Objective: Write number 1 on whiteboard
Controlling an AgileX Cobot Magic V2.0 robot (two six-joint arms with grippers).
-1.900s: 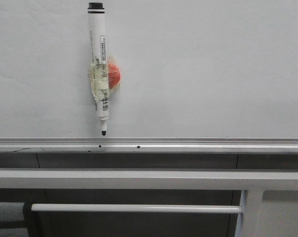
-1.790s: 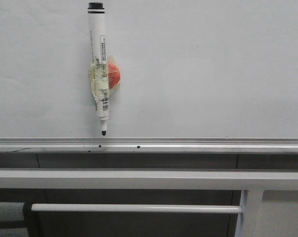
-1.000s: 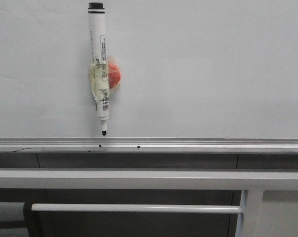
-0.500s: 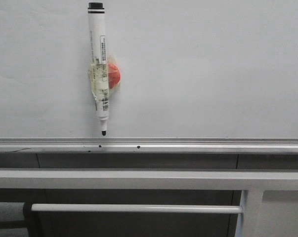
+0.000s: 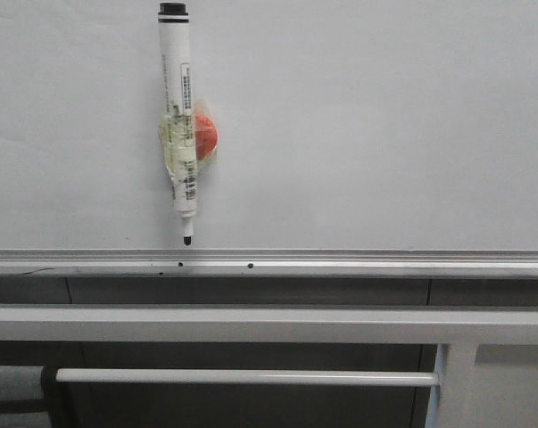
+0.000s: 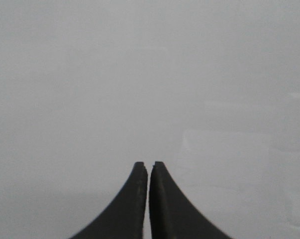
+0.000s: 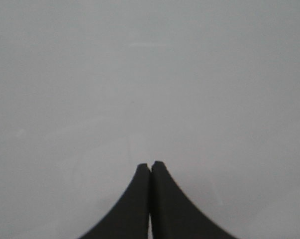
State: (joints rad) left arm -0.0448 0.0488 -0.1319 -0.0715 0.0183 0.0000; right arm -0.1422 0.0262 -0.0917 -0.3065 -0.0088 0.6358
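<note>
The whiteboard point(image 5: 376, 125) fills the upper part of the front view, glossy white with a silver edge rail point(image 5: 340, 262) along its near side. A white marker pen point(image 5: 178, 107) with a black tip lies on it at the left, taped to an orange-red round piece point(image 5: 205, 136). No black stroke shows on the board. Neither gripper shows in the front view. In the left wrist view my left gripper point(image 6: 148, 164) is shut and empty over a plain white surface. In the right wrist view my right gripper point(image 7: 150, 165) is shut and empty over a plain white surface.
White metal bars point(image 5: 251, 323) and a thinner white rod point(image 5: 242, 377) run across below the board's rail. A white upright post point(image 5: 451, 383) stands at the lower right. Two small dark dots point(image 5: 250, 265) mark the rail.
</note>
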